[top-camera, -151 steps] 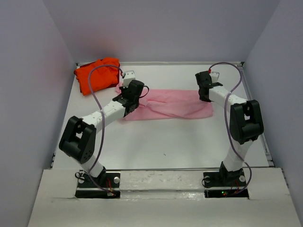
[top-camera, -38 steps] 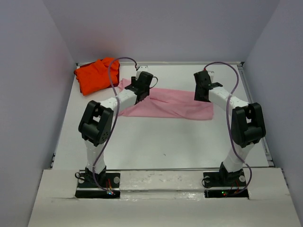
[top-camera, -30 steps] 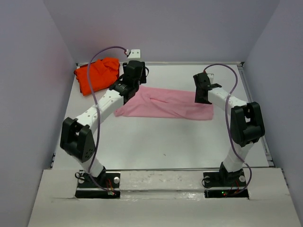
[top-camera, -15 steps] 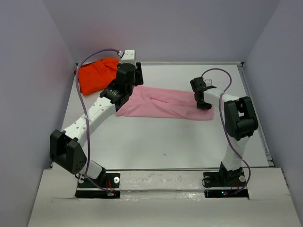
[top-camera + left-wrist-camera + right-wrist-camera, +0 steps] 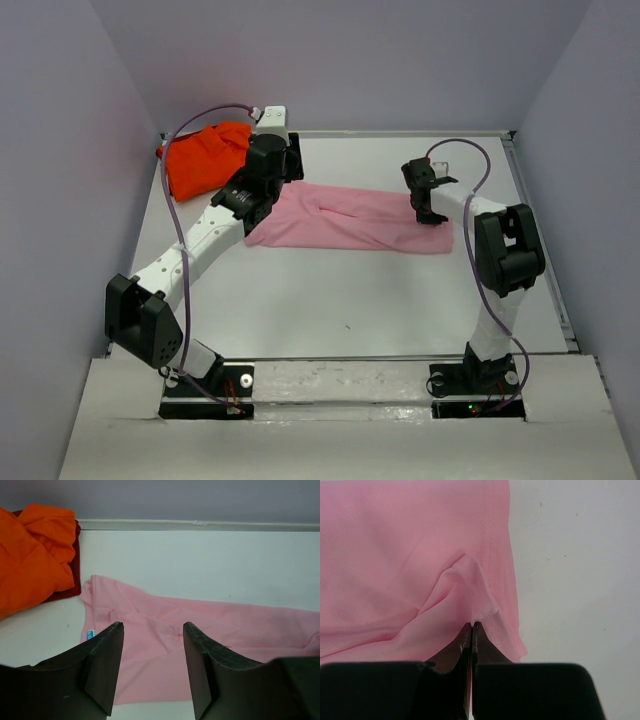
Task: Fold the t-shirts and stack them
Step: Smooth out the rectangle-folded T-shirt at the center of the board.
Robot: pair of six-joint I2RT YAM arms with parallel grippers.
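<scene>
A white table [image 5: 350, 300] seen from above, with two robot arms reaching toward its far half. A light pink cloth t-shirt [image 5: 350, 218] lies flat there as a long strip running left to right. A bright orange-red cloth t-shirt [image 5: 200, 160] sits crumpled in the far left corner, just beside the pink strip's left end.

The right gripper [image 5: 471, 625] is closed tight on a small raised pinch of pink fabric near the strip's right hem. The left gripper [image 5: 152, 630] hovers above the strip's left end with its jaws apart, holding nothing.

This looks like the start of the pink shirt's next fold, with one end gripped and the other not yet. The left gripper would likely need to drop and close on its end. Then both ends can be lifted together without dragging the cloth askew.
</scene>
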